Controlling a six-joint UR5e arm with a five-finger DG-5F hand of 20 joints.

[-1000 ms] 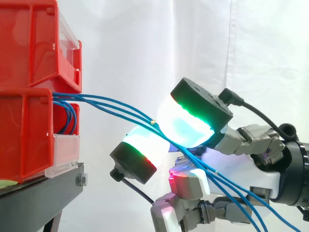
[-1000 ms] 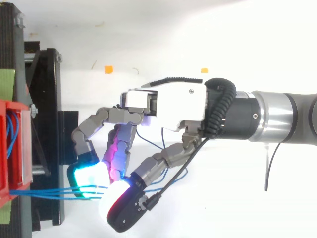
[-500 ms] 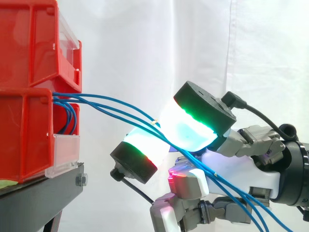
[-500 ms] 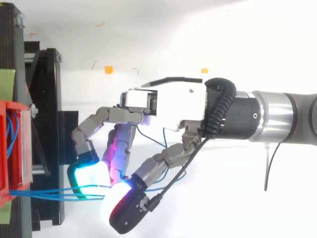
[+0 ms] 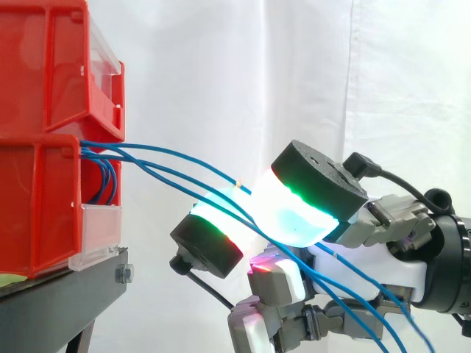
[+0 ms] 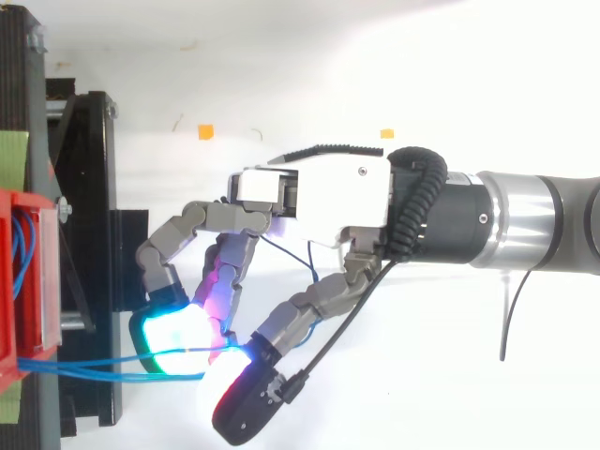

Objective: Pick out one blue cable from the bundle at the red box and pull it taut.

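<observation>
Now the hand (image 6: 319, 197) reaches in from the right with its fingers curled. Its glowing fingertip pads (image 5: 309, 202) are pressed together around the blue cables (image 5: 96, 149). I cannot tell how many strands are actually caught between them.

The cables leave the front edge of the lower red box (image 5: 37, 213), just under the rim of the upper red box (image 5: 44, 66) stacked on it. They cross the open gap in shallow arcs rather than straight lines, pass between the pads and run on down toward the lower right, past the palm. A few short loops hang inside the lower box, above its clear label holder (image 5: 99, 235).

Both boxes sit at the edge of the black stand (image 5: 66, 294). Between the box fronts and the fingertips only the cables cross the space, against the white curtain (image 5: 221, 73). From above, the pads lie just off the stand's outer edge, near the box but apart from it.
</observation>
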